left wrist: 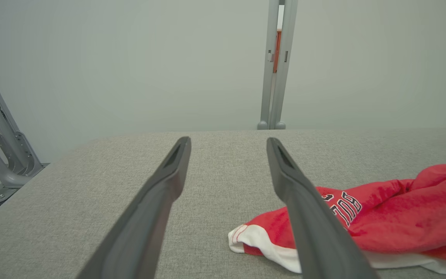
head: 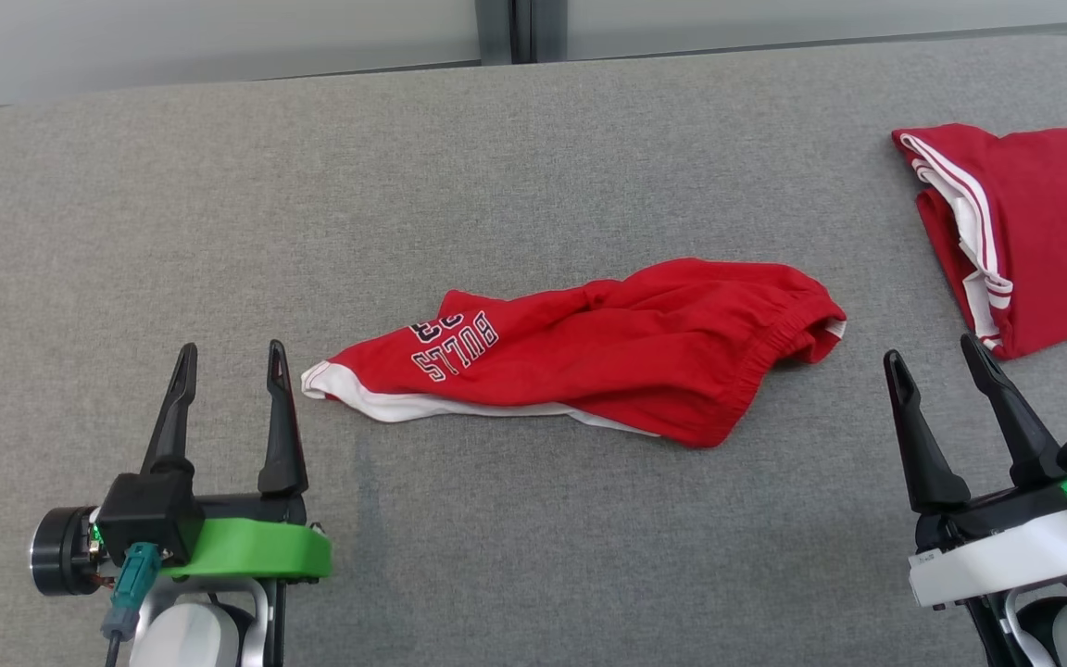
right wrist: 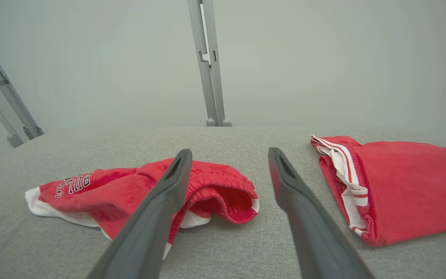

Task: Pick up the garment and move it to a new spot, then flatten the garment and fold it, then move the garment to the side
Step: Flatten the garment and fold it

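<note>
- While the garment (head: 589, 357), a pair of red shorts, lies bunched near the middle of the gray padded table (head: 311, 185), I judge it neither flattened nor folded yet. It is a loose, twisted heap running left to right in the head view.
- To me it looks like light, soft knit cloth. It should droop from any single pinch and drag rather than slide on the woven table top, and nothing about it is fragile.
- Its white hem (head: 348, 389) points toward my left side, with the dark lettering (head: 455, 345) just behind it. The gathered waistband (head: 797, 324) forms the opposite end, toward my right.
- I would take hold at those two ends. The hem corner lies thin and flat, so it calls for a low pinch. The waistband is thicker and stands up a little, which should make an easier bite.
- My left gripper (head: 231, 350) sits just beside the hem corner with its jaws wide apart, nothing between them and no contact with the cloth.
- My right gripper (head: 932, 349) is near the waistband end, a little farther off, with its jaws also spread and empty.
- A second red garment (head: 1034, 232) with white stripes lies folded at the far right, apart from the shorts. The right gripper sits between the two, so I would steer it left to avoid snagging the wrong piece.
</note>
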`<state>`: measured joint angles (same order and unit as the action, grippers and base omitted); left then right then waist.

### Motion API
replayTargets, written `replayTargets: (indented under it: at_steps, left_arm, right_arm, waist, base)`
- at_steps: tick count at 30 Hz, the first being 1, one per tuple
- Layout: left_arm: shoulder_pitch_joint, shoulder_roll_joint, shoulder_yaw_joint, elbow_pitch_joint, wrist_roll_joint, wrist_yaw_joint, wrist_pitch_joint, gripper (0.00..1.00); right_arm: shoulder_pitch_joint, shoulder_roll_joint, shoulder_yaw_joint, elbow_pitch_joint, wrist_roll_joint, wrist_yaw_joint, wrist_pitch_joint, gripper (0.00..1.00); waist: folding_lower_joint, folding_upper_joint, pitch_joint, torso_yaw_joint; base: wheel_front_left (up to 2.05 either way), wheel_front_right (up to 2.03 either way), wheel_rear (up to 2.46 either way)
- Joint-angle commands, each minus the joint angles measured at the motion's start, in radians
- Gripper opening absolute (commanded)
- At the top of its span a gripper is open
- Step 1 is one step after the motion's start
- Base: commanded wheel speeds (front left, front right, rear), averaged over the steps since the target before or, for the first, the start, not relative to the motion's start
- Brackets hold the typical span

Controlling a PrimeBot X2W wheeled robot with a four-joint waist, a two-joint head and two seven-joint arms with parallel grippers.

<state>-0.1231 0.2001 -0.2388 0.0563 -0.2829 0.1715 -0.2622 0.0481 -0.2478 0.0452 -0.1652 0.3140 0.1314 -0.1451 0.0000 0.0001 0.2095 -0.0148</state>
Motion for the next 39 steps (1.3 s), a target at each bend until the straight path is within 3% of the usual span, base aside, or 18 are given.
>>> replayTargets:
  at_steps: [1, 8, 18, 19, 20, 21, 27, 32, 39]
  left_arm:
    - [0.014, -0.001, 0.001, -0.006, 0.013, 0.000, -0.003, 1.00]
    - [-0.035, -0.013, -0.014, -0.014, 0.028, -0.007, -0.003, 1.00]
    - [-0.095, -0.050, -0.019, 0.000, 0.049, -0.029, -0.003, 1.00]
    - [-0.096, -0.052, -0.018, 0.002, 0.051, -0.030, -0.003, 1.00]
    - [-0.099, -0.054, -0.018, 0.003, 0.053, -0.031, -0.003, 1.00]
    - [-0.101, -0.057, -0.017, 0.003, 0.056, -0.034, -0.003, 1.00]
    - [-0.111, -0.072, -0.003, -0.004, 0.070, -0.042, -0.003, 1.00]
    - [-0.118, -0.084, -0.003, 0.002, 0.076, -0.052, -0.003, 1.00]
    - [-0.149, -0.108, -0.014, 0.012, 0.085, -0.073, -0.003, 1.00]
  right_arm:
    - [0.010, -0.003, -0.003, -0.004, -0.004, -0.002, 0.003, 1.00]
    - [-0.004, -0.013, 0.068, 0.042, 0.018, -0.002, 0.055, 1.00]
    - [-0.129, -0.037, 0.204, 0.205, 0.094, -0.002, 0.076, 1.00]
    - [-0.141, -0.041, 0.212, 0.216, 0.097, -0.002, 0.073, 0.82]
    - [-0.148, -0.046, 0.216, 0.222, 0.104, -0.002, 0.071, 0.36]
    - [-0.157, -0.054, 0.225, 0.222, 0.111, -0.002, 0.065, 0.00]
    - [-0.204, -0.104, 0.220, 0.158, 0.142, -0.002, 0.025, 0.00]
    - [-0.273, -0.137, 0.199, 0.121, 0.167, -0.002, 0.053, 0.00]
    - [-0.384, -0.175, 0.184, 0.164, 0.202, -0.002, 0.096, 0.00]
  waist:
    - [0.0000, -0.0001, 0.002, 0.001]
    - [0.0000, -0.0001, 0.041, 0.037]
    - [0.0000, -0.0001, 0.106, 0.106]
    - [0.0000, -0.0001, 0.109, 0.109]
    - [0.0000, -0.0001, 0.111, 0.113]
    - [0.0000, -0.0001, 0.113, 0.117]
    - [0.0000, -0.0001, 0.126, 0.121]
    - [0.0000, -0.0001, 0.141, 0.124]
    - [0.0000, -0.0001, 0.177, 0.158]
  base:
    - [0.00, 0.00, 0.00]
    - [0.00, 0.00, 0.00]
    - [0.00, 0.00, 0.00]
    - [0.00, 0.00, 0.00]
    - [0.00, 0.00, 0.00]
    - [0.00, 0.00, 0.00]
    - [0.00, 0.00, 0.00]
    - [0.00, 0.00, 0.00]
    - [0.00, 0.00, 0.00]
